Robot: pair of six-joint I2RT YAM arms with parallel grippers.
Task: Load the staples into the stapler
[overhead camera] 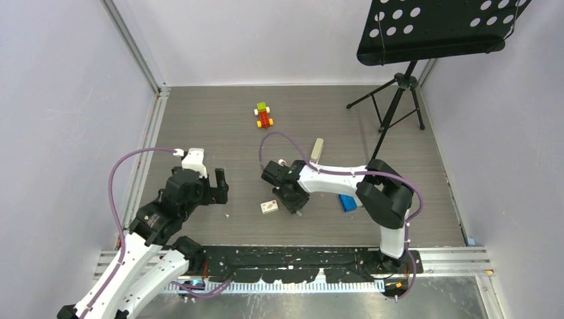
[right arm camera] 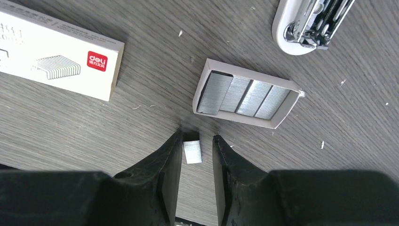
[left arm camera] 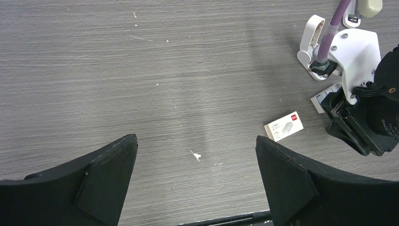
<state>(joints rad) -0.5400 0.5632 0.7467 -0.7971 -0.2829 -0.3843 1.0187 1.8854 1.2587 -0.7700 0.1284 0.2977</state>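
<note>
We see the right hand (right arm camera: 197, 136) low over the bench (right arm camera: 141, 117), its fingers drawn narrow. A short strip of staples (right arm camera: 192, 153) sits in the gap, close against one finger, with a sliver of bench showing before the other, so nothing is pinched. Just beyond the fingertips lies an open tray (right arm camera: 244, 94) packed with more silvery rows, and off to one side is the white carton (right arm camera: 61, 61) with its red mark, flat on the bench. A white object with metal parts (right arm camera: 308, 23) lies near the tray's far corner. The stapler (overhead camera: 317, 149) — the slim grey-beige bar — rests farther back, apart from the hand. Our left hand (left arm camera: 196, 141) hangs above bare bench with its fingers spread wide, holding nothing — the carton is well ahead of it
</note>
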